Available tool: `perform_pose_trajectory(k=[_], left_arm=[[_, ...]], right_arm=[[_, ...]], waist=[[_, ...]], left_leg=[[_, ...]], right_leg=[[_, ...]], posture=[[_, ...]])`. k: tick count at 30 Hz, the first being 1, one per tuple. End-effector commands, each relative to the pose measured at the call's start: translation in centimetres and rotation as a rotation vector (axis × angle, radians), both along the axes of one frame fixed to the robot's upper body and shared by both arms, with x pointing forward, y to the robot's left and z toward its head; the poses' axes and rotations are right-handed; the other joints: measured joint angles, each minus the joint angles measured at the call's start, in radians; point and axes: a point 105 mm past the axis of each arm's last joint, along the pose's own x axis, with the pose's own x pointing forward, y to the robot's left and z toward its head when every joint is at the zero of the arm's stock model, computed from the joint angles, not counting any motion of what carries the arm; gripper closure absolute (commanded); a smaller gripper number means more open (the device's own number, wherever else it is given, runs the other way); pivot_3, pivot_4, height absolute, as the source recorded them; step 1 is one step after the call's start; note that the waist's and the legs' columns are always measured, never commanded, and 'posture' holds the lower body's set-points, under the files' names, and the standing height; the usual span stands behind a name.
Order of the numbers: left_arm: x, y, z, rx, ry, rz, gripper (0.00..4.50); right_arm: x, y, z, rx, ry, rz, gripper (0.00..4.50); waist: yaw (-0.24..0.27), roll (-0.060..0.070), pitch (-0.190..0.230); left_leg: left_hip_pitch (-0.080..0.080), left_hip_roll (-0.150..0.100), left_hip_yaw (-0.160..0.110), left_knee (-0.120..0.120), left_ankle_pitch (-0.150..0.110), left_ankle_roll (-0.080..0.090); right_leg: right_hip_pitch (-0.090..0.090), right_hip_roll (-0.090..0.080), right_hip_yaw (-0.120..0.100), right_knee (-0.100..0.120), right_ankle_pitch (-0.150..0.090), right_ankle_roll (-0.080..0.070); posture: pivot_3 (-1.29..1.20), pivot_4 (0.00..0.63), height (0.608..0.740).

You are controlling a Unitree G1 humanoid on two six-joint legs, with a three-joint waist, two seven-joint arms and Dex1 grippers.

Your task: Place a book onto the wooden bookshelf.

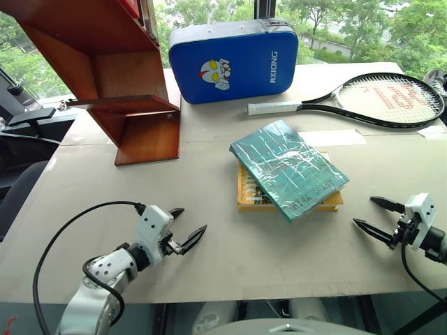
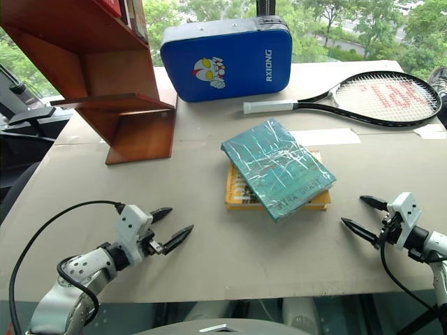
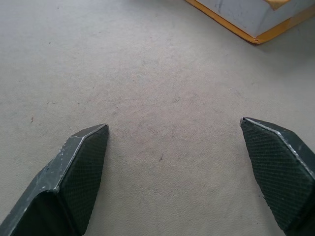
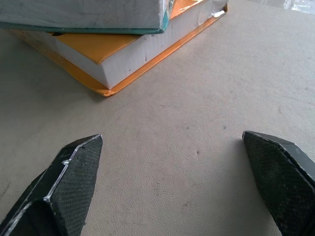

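Note:
A teal-green book [image 1: 288, 168] in glossy wrap lies askew on top of a yellow-orange book [image 1: 246, 196] in the middle of the table. The wooden bookshelf [image 1: 105, 70] stands at the far left of the table, reddish-brown with slanted sides. My left gripper [image 1: 185, 227] hovers open over bare table to the left of the books, with nothing between its fingers. On the right, my right gripper [image 1: 370, 213] is open too, pointing toward the books and apart from them. The right wrist view shows both books' edges [image 4: 123, 59] just ahead of its fingertips [image 4: 78, 162].
A blue padded case [image 1: 234, 61] stands at the back beside the bookshelf. A black tennis racket [image 1: 363, 98] lies at the back right. A white paper strip [image 1: 335, 137] lies behind the books. The table's front edge [image 1: 230, 299] runs just below both grippers.

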Motion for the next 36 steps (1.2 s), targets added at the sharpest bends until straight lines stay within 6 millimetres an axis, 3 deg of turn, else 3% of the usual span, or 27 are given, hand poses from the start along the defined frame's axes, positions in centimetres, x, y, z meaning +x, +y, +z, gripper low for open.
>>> perform_pose_trajectory(k=[1,4,10,14,17,20,24,28,36], left_arm=[[0.1,0.7,-0.1,0.018,0.016,0.005,0.09],[0.5,0.8,0.8,0.03,-0.003,-0.016,0.09],[1.1,1.3,4.5,0.05,-0.037,-0.125,0.09],[1.0,0.7,7.4,0.041,-0.051,-0.241,0.09],[0.7,0.0,9.9,-0.007,-0.069,-0.323,0.09],[0.5,-0.3,12.2,0.003,-0.093,-0.373,0.0],[0.0,-0.7,14.1,0.024,-0.107,-0.406,0.0],[-0.4,-1.0,14.8,0.027,-0.101,-0.421,0.0],[-0.5,-1.1,14.2,0.03,-0.058,-0.423,0.0]], right_arm=[[1.2,-0.8,2.4,-0.006,-0.078,-0.046,0.0],[2.5,-1.3,3.9,-0.021,-0.117,-0.089,0.0],[6.7,-1.1,8.0,-0.09,-0.196,-0.149,0.0],[9.8,1.1,9.4,-0.081,-0.195,-0.132,0.0],[11.1,3.2,9.8,-0.038,-0.161,-0.066,0.0],[10.8,5.6,9.8,-0.014,-0.117,0.07,0.77],[9.6,8.1,9.3,-0.016,-0.061,0.218,2.53],[8.8,9.8,9.1,-0.013,-0.036,0.305,4.4],[7.4,13.0,9.1,0.001,-0.022,0.42,4.49]], waist=[[0.0,0.0,0.0],[-0.001,0.001,0.001],[-0.003,0.0,0.006],[-0.004,-0.002,0.008],[-0.005,-0.003,0.009],[-0.002,-0.003,0.009],[-0.006,-0.002,0.01],[-0.008,-0.002,0.01],[-0.007,-0.001,0.011]], left_leg=[[0.0,0.0,0.0,0.0,0.0,0.0],[0.0,0.0,0.0,0.0,0.0,0.0],[-0.001,0.0,0.0,0.0,0.0,0.0],[-0.002,0.0,0.0,0.0,0.001,0.001],[-0.006,0.0,0.0,0.0,0.002,0.004],[-0.02,0.0,-0.001,0.005,0.003,0.004],[-0.022,0.0,-0.001,0.006,0.003,0.004],[-0.022,-0.001,-0.001,0.007,0.003,0.004],[-0.021,-0.001,-0.001,0.008,0.003,0.004]], right_leg=[[0.0,0.0,0.0,0.0,0.0,0.0],[0.0,0.0,0.0,0.0,0.0,0.0],[-0.002,0.0,0.0,0.001,0.0,0.0],[-0.003,0.0,0.0,0.0,0.0,0.0],[-0.007,0.0,-0.001,0.0,0.0,-0.001],[-0.019,0.0,-0.002,0.001,0.0,-0.001],[-0.02,-0.001,-0.003,0.0,0.0,-0.001],[-0.02,0.0,-0.003,0.002,0.001,-0.001],[-0.02,0.0,-0.003,0.002,0.001,-0.001]], posture=[[0.0,0.15,0.74],[0.0,0.15,0.74],[0.0,0.15,0.74],[0.0,0.15,0.74],[0.0,0.15,0.74],[0.0,0.15,0.74],[0.0,0.15,0.74],[0.0,0.15,0.74],[0.0,0.15,0.74]])
